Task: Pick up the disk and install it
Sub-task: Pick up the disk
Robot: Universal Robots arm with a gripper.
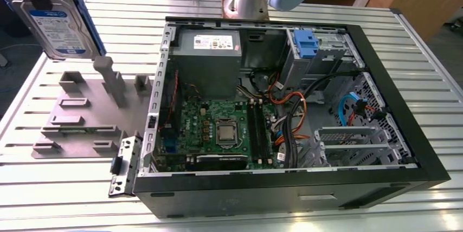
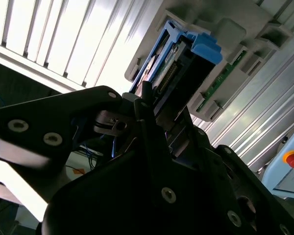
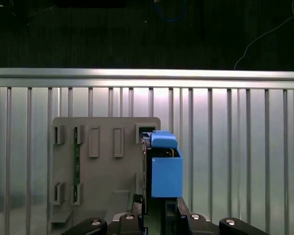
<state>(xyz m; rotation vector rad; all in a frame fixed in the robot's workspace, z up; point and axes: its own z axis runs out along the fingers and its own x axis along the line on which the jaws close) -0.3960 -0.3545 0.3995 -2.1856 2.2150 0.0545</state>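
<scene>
Your gripper (image 3: 158, 209) is clamped on the flat silver disk (image 1: 59, 26), blue plastic frame, above the slotted grey fixture (image 1: 81, 130); exterior view shows its label

- The disk (image 1: 56, 26) is hanging raised at the exterior view's far left. It is a flat silver-grey drive standing on edge, slightly tilted, with its blue-and-white label facing that camera.
- A blue plastic carrier frame (image 1: 82, 18) is running along its edge. In both wrist views the frame's blue end tab (image 3: 164, 141) (image 2: 206, 48) is pointing away from me.
- I am holding it above the grey fixture plate (image 1: 79, 118), well apart from the open computer case (image 1: 289, 194).
</scene>
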